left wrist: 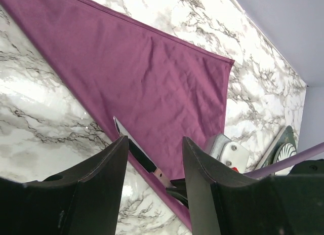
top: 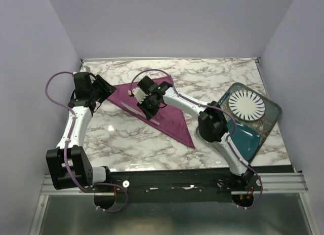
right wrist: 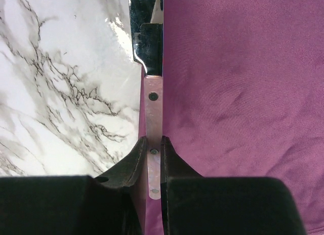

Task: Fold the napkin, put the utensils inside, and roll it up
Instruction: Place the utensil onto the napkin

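Bases of both arms sat closest under the top camera, at 6 o'clock. Beyond them the napkin [top: 174,121] lay on the bench [top: 142,144] as a flat folded triangle, its long edge running from 10 o'clock down to 4 o'clock. The knife [top: 134,110] lay along that edge near the 10 o'clock end, with the right fingers [top: 148,102] over it. The left fingers [top: 105,88] hovered at the napkin's 9 o'clock corner. A plate [top: 246,106] on a teal mat [top: 248,139] stood well apart at 3 o'clock.

From the left wrist, the left fingers [left wrist: 114,164] were half open and held nothing. The napkin [left wrist: 152,78] filled the view toward 12 o'clock, and the knife [left wrist: 126,136] showed between the fingers on its near edge.

From the right wrist, the right fingers [right wrist: 136,156] were pinched narrow on the knife [right wrist: 153,103] at its riveted handle. The blade pointed to 12 o'clock along the napkin [right wrist: 233,103] edge, with bare bench [right wrist: 61,93] at 9 o'clock. Whether it rested or hung just above, I could not tell.

The knife looked stiff, light and slick, so the flat handle seemed the safest hold. The napkin looked thin and limp. It would likely drag and wrinkle, and was best pinched at a corner or hem.
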